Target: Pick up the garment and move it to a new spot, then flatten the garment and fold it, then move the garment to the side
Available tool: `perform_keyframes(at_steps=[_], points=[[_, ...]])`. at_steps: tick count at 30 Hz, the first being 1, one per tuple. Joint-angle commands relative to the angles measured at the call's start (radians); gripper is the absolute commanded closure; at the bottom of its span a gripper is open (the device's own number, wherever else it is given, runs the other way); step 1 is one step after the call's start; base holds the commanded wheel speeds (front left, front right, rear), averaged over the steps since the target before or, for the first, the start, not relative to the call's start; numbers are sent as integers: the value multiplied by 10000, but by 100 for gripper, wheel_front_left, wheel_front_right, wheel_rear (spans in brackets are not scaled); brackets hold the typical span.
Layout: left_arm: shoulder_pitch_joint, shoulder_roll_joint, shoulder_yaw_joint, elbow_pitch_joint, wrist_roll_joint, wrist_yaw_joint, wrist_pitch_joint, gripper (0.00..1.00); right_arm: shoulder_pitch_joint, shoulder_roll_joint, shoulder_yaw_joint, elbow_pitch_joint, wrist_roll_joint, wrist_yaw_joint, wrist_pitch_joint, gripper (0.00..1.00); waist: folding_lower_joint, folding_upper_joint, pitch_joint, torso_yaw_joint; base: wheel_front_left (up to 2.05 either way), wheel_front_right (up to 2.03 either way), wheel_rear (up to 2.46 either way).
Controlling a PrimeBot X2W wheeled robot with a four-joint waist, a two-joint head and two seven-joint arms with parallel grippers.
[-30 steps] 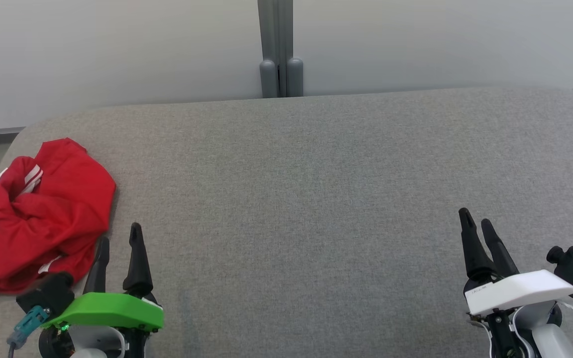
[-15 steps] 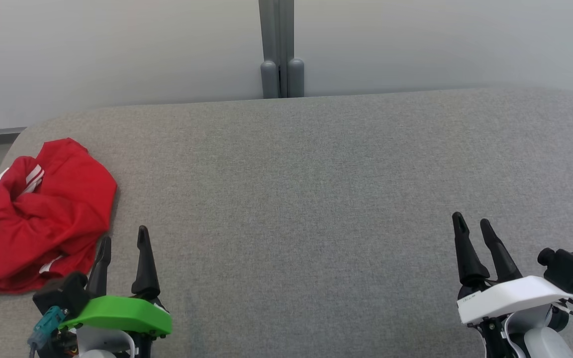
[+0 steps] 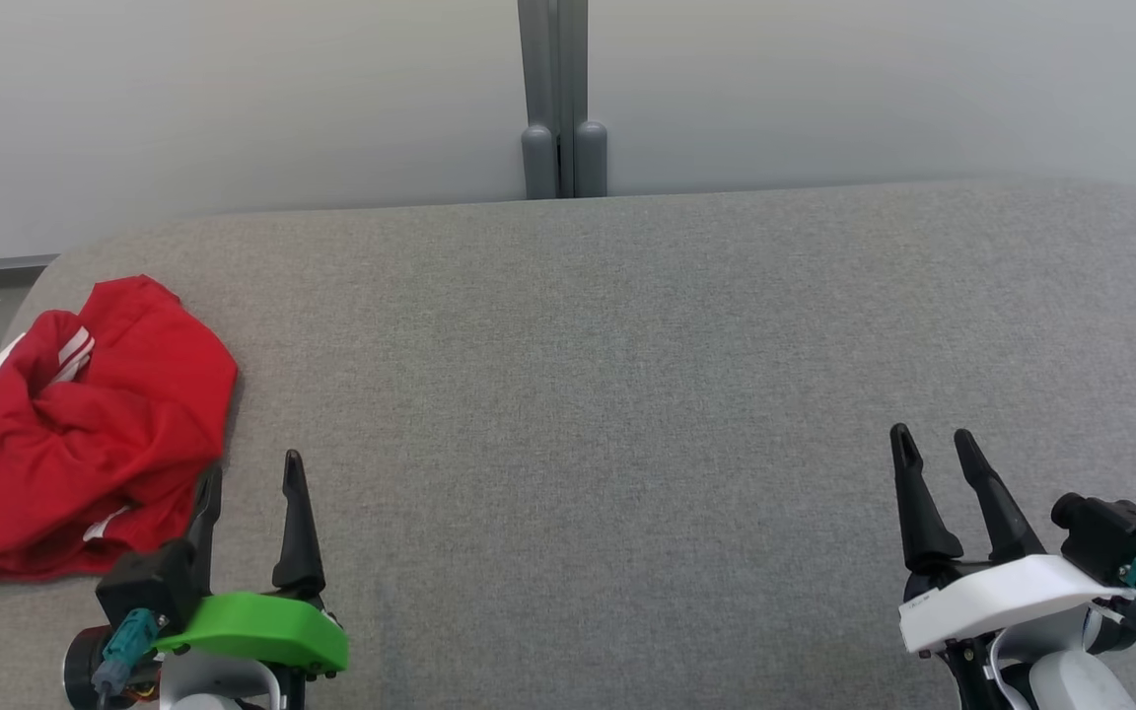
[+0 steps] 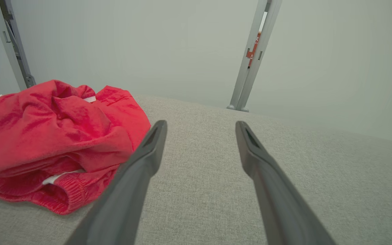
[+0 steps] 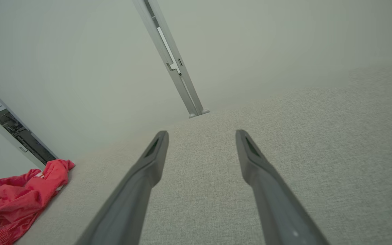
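The garment lies bunched at the left edge of the table, beside your left gripper; that and the right gripper gape empty. Snag one fold and it may slide off.

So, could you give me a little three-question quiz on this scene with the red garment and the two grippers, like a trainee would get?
1. True or false: the red garment lies spread flat in the middle of the grey surface.
2. Which gripper is nearer the garment? A) the left gripper B) the right gripper
3. Fill in the blank: both grippers' jaws stand ____ and hold nothing.

Key
1. False: it lies crumpled in a heap at the surface's left edge.
2. A
3. open
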Motion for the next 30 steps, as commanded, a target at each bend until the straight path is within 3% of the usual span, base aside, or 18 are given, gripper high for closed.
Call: perform_keyframes(at_steps=[1, 14, 30], points=[[40, 101, -16, -30, 227, 51, -80, 0, 76, -79, -18, -31, -258, 5, -86, 0, 0, 0, -8, 3, 0, 0, 0], [-65, 124, -190, 199, 1271, 95, -351, 0, 107, -90, 40, -21, -1487, 5, -348, 0, 0, 0, -87, 36, 0, 0, 0], [-23, 229, -105, 487, 1760, -32, -605, 0, 300, -56, -92, -202, -2830, 6, -221, 0, 0, 0, -262, 79, 0, 0, 0]])
